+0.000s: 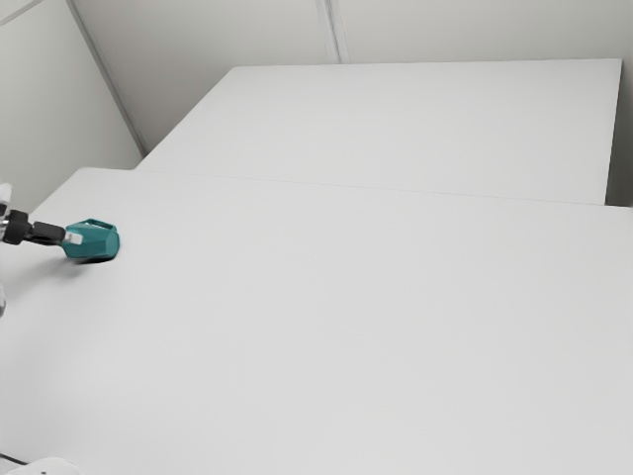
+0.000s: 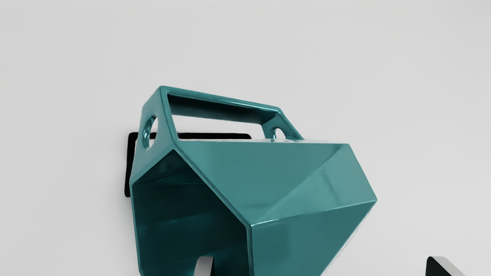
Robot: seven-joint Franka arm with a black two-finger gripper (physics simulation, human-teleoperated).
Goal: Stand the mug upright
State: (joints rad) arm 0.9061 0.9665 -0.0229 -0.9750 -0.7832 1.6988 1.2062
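1. Nearest the wrist camera: tips of the gripper, spread wide. Hand is open, gripping nothing.
2. One fingertip overlaps the mouth of the mug; the other stands off past the closed-end side, apart from the mug. Cannot tell whether the first touches it.
3. Mug (teal, faceted) is at the exterior view's left, on the white table, just at the gripper's tips. Cannot tell whether its whole side rests flat.
4. Orientation: tipped over, not upright. Long axis runs nearer level than vertical, roughly along the line from one fingertip to the other; mouth lies toward the overlapping fingertip, closed end toward the other.
5. Handle is on the upper side in the exterior view, its bar running roughly along the long axis.
6. White rounded piece at the exterior view's lower left corner, dark cable beside it.
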